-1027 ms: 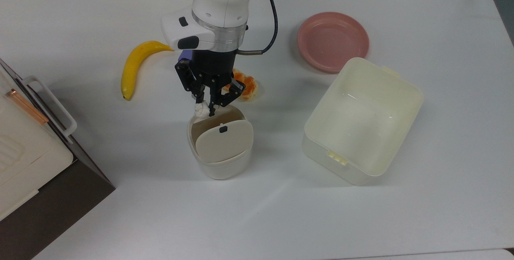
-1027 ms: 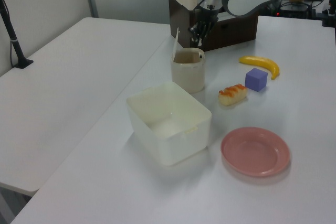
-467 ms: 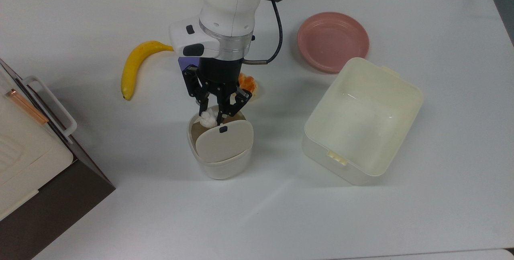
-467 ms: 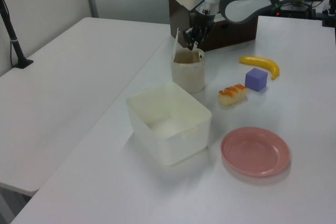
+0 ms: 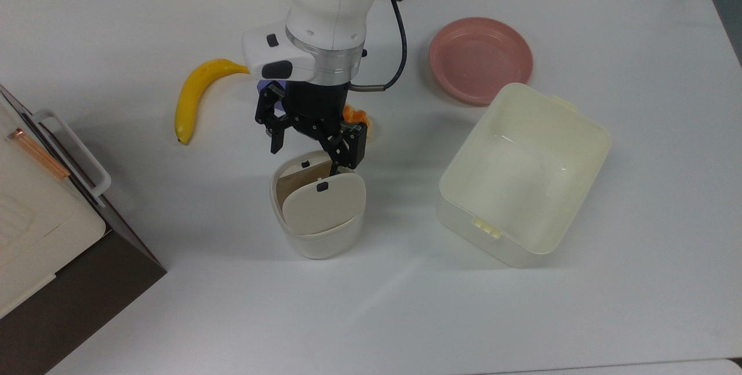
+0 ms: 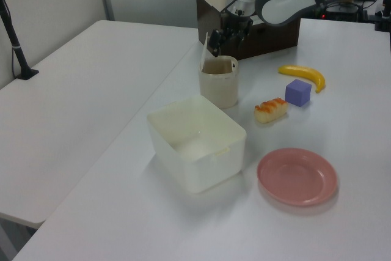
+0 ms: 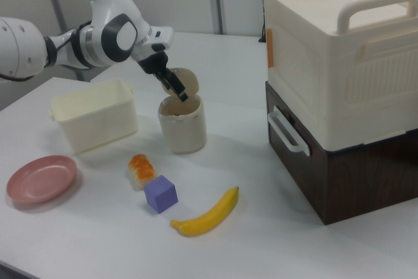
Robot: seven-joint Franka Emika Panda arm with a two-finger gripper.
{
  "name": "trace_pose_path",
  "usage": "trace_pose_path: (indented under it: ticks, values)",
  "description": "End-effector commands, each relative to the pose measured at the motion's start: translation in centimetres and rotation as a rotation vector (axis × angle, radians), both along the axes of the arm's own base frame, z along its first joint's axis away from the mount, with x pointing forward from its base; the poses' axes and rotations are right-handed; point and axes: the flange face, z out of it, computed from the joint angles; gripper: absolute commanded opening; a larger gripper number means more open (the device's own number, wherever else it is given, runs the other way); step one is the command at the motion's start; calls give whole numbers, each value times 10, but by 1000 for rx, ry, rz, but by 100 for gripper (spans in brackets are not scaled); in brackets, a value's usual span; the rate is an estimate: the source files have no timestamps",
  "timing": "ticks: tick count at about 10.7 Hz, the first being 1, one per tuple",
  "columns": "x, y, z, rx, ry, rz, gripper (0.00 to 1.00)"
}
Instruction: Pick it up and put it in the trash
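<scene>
**Fingers spread over the bin, nothing in them**

The gripper [image 5: 307, 155] hangs right above the bin [image 5: 317, 241], its fingers spread wide and holding nothing. The paper ball can't be spotted anywhere on the table [image 5: 522, 317], so the likely call is that it has dropped inside, under the tilted flap lid [image 5: 323, 204] — not something the cameras confirm.

What could go wrong now? One fingertip sits very close to the back edge of the lid. If the arm pulls away sideways rather than straight up, it could snag the flap and tip the light bin over. The ball might also be lodged on the flap instead of falling through.

Compared with half a second ago, the change is plain — the ball was pinched between closed fingers just above the opening, and now the fingers are apart and the ball is gone. The bin stands where it was, mid-table, well in from every edge.
</scene>
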Motion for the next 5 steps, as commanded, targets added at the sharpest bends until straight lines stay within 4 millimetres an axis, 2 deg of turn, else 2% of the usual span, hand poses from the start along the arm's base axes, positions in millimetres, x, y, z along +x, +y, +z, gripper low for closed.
trace_pose_path:
  ticks: [1, 2, 4, 5]
  values:
    - [-43, -56, 78, 114, 39, -98, 100]
    - [-67, -68, 106, 164, 89, -44, 100]
    - [-121, -89, 144, 148, 248, 56, 100]
    - [-155, -119, 175, 135, 277, 83, 100]
